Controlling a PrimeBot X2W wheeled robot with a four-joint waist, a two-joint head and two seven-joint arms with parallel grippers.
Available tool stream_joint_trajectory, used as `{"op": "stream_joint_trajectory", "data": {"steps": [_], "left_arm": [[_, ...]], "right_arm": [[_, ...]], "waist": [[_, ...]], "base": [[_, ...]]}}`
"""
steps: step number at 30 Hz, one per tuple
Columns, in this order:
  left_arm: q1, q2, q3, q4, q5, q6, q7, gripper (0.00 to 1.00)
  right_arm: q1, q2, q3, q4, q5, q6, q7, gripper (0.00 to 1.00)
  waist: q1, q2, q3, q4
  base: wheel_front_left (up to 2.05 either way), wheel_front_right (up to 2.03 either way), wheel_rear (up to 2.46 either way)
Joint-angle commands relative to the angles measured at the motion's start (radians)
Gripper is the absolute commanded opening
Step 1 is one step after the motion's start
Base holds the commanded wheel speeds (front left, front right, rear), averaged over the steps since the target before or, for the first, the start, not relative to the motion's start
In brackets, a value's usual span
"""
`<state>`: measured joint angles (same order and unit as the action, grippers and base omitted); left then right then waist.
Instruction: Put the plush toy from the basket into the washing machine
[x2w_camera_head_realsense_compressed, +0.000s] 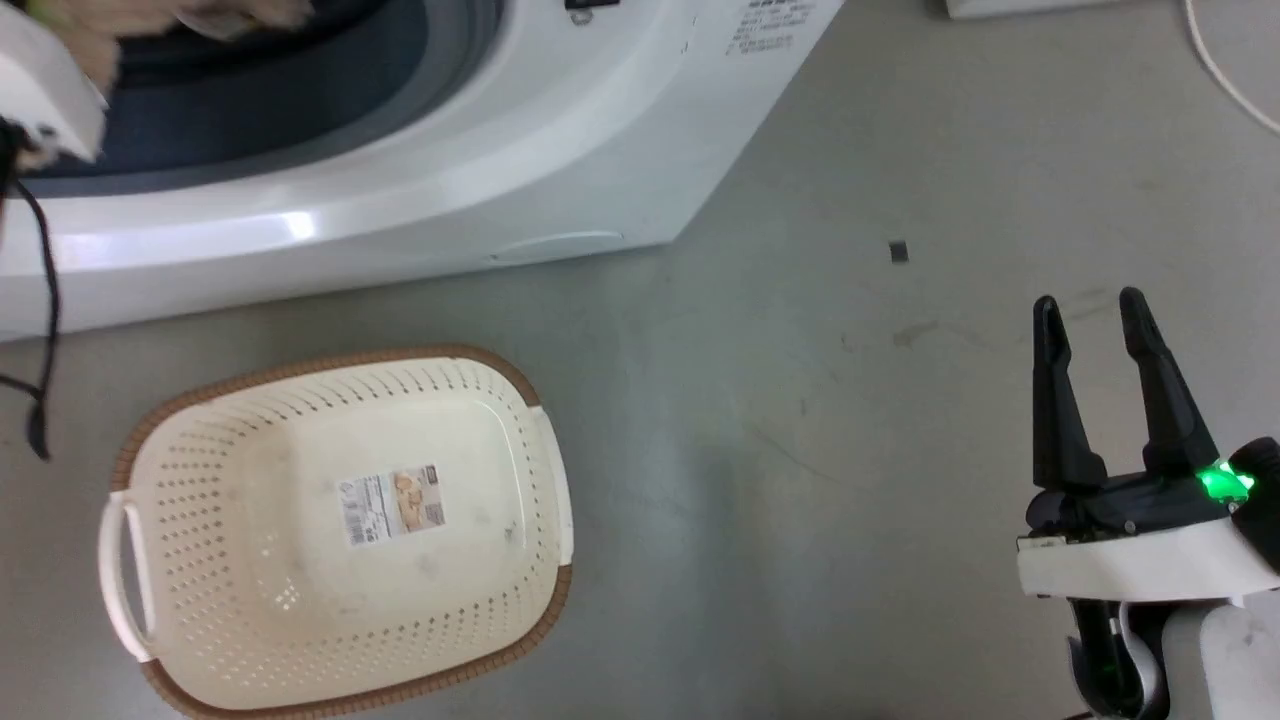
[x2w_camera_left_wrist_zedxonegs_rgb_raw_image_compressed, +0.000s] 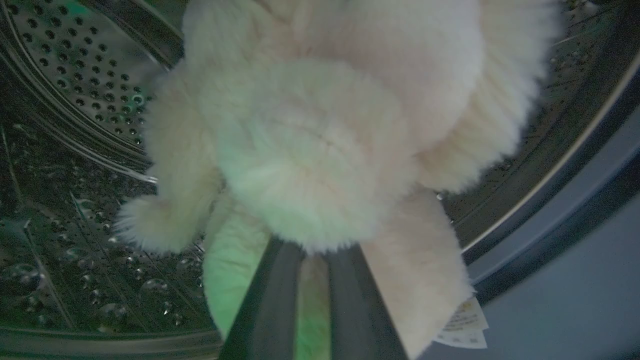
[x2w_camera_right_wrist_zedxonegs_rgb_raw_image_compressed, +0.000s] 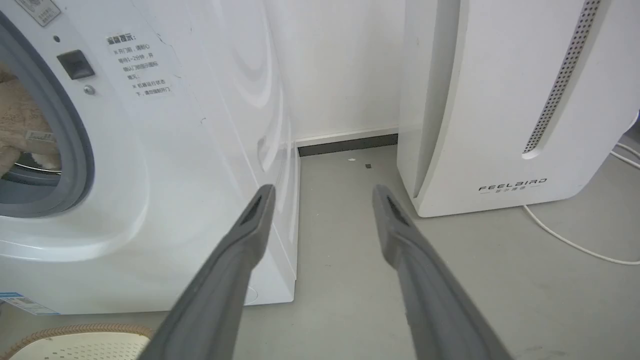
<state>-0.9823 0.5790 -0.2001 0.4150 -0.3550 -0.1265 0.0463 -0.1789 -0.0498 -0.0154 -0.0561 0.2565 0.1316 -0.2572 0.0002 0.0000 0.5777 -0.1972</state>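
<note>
The fluffy cream plush toy (x2w_camera_left_wrist_zedxonegs_rgb_raw_image_compressed: 320, 150) hangs inside the washing machine's steel drum (x2w_camera_left_wrist_zedxonegs_rgb_raw_image_compressed: 75, 75), its label tag dangling at the lower right. My left gripper (x2w_camera_left_wrist_zedxonegs_rgb_raw_image_compressed: 315, 250) is shut on the plush toy, a strip of fur pinched between its two dark fingers. From the head view, the washing machine (x2w_camera_head_realsense_compressed: 450, 170) stands at the top with a bit of the plush toy (x2w_camera_head_realsense_compressed: 230, 15) at its porthole. The basket (x2w_camera_head_realsense_compressed: 330, 362) sits on the floor in front with just its label sticker inside. My right gripper (x2w_camera_head_realsense_compressed: 1095, 310) hovers open over the floor at the right, holding nothing.
The white FEELBIRD appliance (x2w_camera_right_wrist_zedxonegs_rgb_raw_image_compressed: 500, 100) stands to the right of the washing machine (x2w_camera_right_wrist_zedxonegs_rgb_raw_image_compressed: 175, 150), with a narrow floor gap between them. A white cable (x2w_camera_right_wrist_zedxonegs_rgb_raw_image_compressed: 575, 240) trails on the floor beside it. A black cable (x2w_camera_head_realsense_compressed: 45, 300) hangs from my left arm near the basket.
</note>
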Motion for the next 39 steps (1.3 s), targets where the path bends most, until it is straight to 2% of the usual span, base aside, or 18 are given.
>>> {"op": "stream_joint_trajectory", "data": {"steps": [1, 10, 14, 21, 26, 29, 30, 31, 39], "left_arm": [[-0.080, 0.024, -0.035, 0.038, -0.020, -0.004, 0.019, 0.00], [-0.353, 0.112, -0.294, 0.185, -0.100, -0.004, 0.097, 0.00], [-0.427, 0.128, -0.387, 0.241, -0.187, -0.004, 0.141, 0.00], [-0.469, 0.144, -0.520, 0.301, -0.378, -0.004, 0.297, 0.00], [-0.458, 0.158, -0.583, 0.306, -0.461, -0.004, 0.348, 0.00], [-0.453, 0.167, -0.615, 0.302, -0.503, -0.004, 0.331, 0.00], [-0.452, 0.169, -0.621, 0.305, -0.511, -0.004, 0.314, 0.42], [-0.451, 0.170, -0.628, 0.310, -0.515, -0.004, 0.295, 1.00], [-0.392, 0.131, -0.674, 0.364, -0.561, -0.004, 0.152, 1.00]], "right_arm": [[-0.024, 0.000, 0.003, -0.010, 0.005, -0.001, -0.005, 1.00], [-0.056, 0.000, -0.006, -0.030, 0.016, -0.001, -0.005, 1.00], [-0.055, 0.000, 0.001, -0.035, 0.018, -0.001, -0.005, 1.00], [-0.054, 0.000, 0.012, -0.039, 0.022, -0.001, -0.005, 1.00], [-0.056, 0.000, 0.010, -0.037, 0.020, -0.001, -0.005, 1.00], [-0.062, 0.000, 0.007, -0.035, 0.015, -0.001, -0.005, 1.00], [-0.063, 0.000, 0.006, -0.034, 0.013, -0.001, -0.005, 1.00], [-0.065, 0.000, 0.005, -0.033, 0.010, -0.001, -0.005, 1.00], [-0.055, 0.000, -0.010, -0.013, -0.012, -0.001, -0.005, 1.00]], "waist": [[-0.0002, 0.0000, 0.070, -0.028], [-0.0002, 0.0000, 0.170, -0.050], [-0.0002, 0.0000, 0.192, -0.057], [-0.0002, 0.0000, 0.209, -0.061], [-0.0002, 0.0000, 0.209, -0.054], [-0.0002, 0.0000, 0.204, -0.046], [-0.0002, 0.0000, 0.200, -0.043], [-0.0002, 0.0000, 0.194, -0.040], [-0.0002, 0.0000, 0.090, -0.004]], "base": [[0.00, 0.00, 0.00], [0.00, 0.00, 0.00], [0.00, 0.00, 0.00], [0.00, 0.00, 0.00], [0.00, 0.00, 0.00], [0.00, 0.00, 0.00], [0.00, 0.00, 0.00], [0.00, 0.00, 0.00], [0.00, 0.00, 0.00]]}}
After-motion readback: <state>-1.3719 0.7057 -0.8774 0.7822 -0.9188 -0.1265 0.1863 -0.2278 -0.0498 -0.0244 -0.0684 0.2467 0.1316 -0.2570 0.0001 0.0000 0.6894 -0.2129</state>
